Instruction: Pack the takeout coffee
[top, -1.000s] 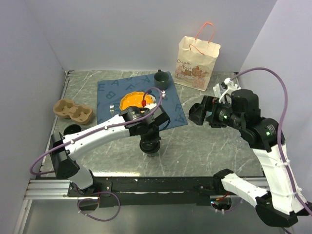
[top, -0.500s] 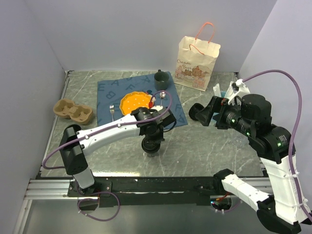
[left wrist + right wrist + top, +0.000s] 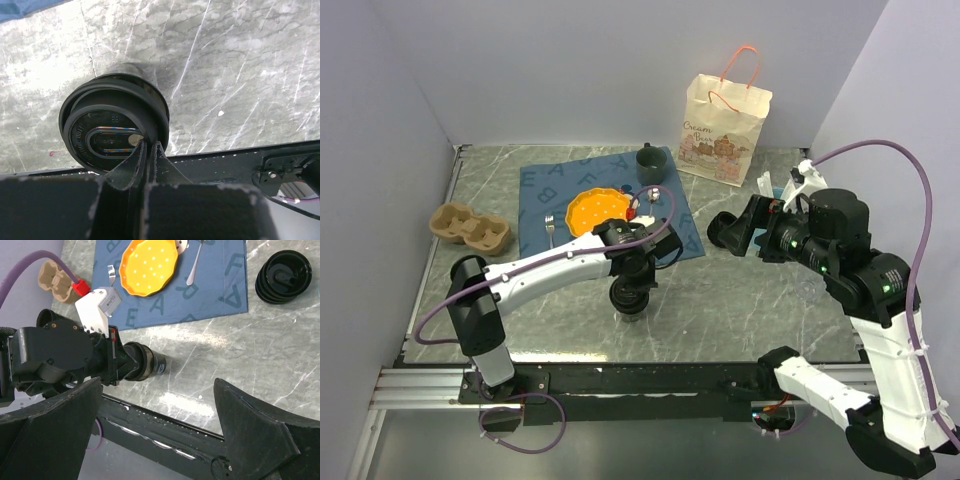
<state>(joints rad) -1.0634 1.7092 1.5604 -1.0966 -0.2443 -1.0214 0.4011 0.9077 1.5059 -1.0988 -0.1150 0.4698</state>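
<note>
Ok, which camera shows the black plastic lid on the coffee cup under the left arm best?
Left wrist: the black plastic lid shows close, from above, shut fingers at its rim. Top external shows only the black cup below the left arm; right wrist catches its side, lid hidden.

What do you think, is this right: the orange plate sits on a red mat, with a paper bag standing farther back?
Not quite. The mat is blue, not red, as the top view shows. The orange plate does sit on it, with the paper bag standing farther back.

cup [image 3: 633,303] top hidden, lid [image 3: 95,131] lettering unreadable
</note>
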